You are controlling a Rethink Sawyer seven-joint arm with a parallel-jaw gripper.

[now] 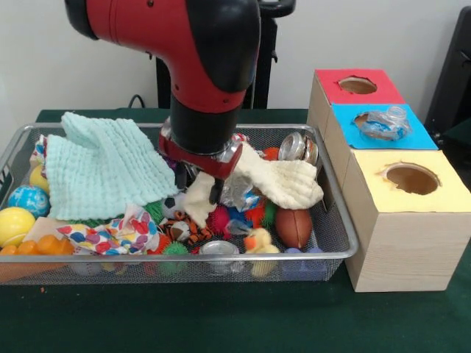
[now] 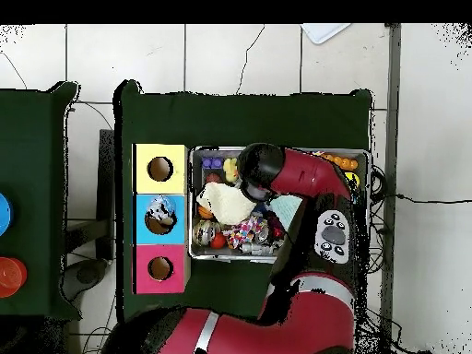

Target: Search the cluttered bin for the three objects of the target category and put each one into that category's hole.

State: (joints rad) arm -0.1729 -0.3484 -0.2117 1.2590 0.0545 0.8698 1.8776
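Fingers [image 1: 210, 193] buried low among bin [image 1: 335, 213] clutter beside cream cloth [image 1: 283, 180]; open, not clenched. One crushed bottle [image 1: 384, 123] lodged in blue hole [image 1: 368, 121], partly protruding.

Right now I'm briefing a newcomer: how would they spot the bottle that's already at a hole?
Beside the bin stand three boxes. On the middle one, the blue hole holds a crushed clear bottle; the red and yellow holes are empty.
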